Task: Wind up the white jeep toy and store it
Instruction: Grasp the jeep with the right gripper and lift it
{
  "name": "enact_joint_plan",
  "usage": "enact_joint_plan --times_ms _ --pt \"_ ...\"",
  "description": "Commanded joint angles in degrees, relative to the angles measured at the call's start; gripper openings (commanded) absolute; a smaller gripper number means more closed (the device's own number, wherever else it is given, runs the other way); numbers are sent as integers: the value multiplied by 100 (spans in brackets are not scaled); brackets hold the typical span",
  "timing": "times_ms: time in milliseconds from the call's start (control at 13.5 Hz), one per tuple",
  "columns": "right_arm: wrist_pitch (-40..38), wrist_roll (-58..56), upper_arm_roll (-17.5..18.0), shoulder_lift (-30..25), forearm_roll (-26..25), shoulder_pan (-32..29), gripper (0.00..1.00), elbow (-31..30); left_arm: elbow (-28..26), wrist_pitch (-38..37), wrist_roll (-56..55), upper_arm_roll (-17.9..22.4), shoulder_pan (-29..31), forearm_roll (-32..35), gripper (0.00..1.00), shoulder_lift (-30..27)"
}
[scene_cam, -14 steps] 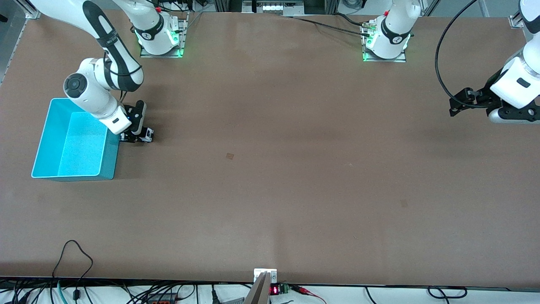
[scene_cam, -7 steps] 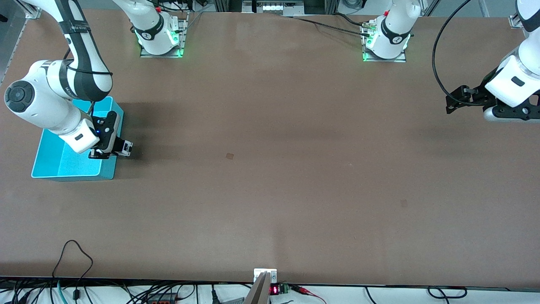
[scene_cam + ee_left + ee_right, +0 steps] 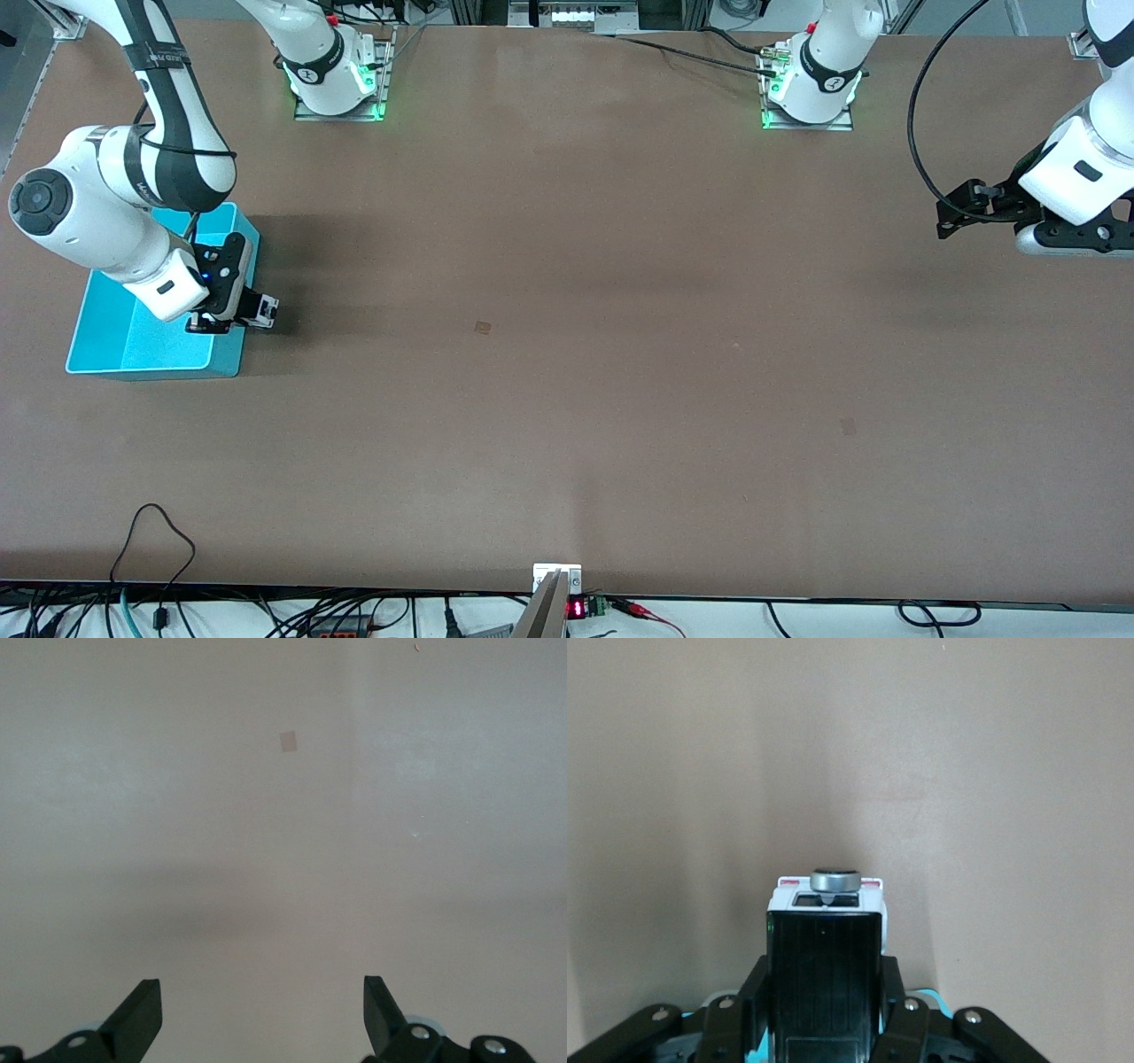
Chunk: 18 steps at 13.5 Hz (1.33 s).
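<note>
The turquoise bin (image 3: 133, 341) sat on the desk (image 3: 567, 399) at the right arm's end. The right gripper (image 3: 232, 317) hung over the bin's wall that faces mid-desk, its fingers (image 3: 899, 1014) pinching the white jeep toy (image 3: 826, 930) by its sides, black roof up. The toy rode at the rim rather than over the bin's floor, so the storing step looked unfinished; release there could drop it outside. The left gripper (image 3: 957, 213) waited over bare desk at the left arm's end, fingers (image 3: 137, 1019) spread, holding nothing.
</note>
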Motion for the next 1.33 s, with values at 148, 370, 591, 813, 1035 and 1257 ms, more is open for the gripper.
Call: enact_joint_plan --times_ms 148,370,591,813,1035,1257 --pt "-1272 1532 -331 -55 -6 -173 0 942 158 -131 43 -56 82 -85 100 54" --pt "-1370 1658 -393 -81 -15 -200 0 942 158 -131 34 -56 73 -85 100 54" --pt "-1370 1649 -393 -125 -59 -182 0 1003 158 -131 34 -56 73 -85 100 54" --pt "-1361 1666 -385 -222 -190 -138 0 1021 158 -131 34 -56 73 -85 100 54" --pt "-1370 1823 -393 -213 -182 -164 0 1021 158 -140 -18 -74 56 -94 100 45" --pt "-1738 3559 -420 -204 -252 -252 0 994 158 -131 43 -127 117 -94 100 54"
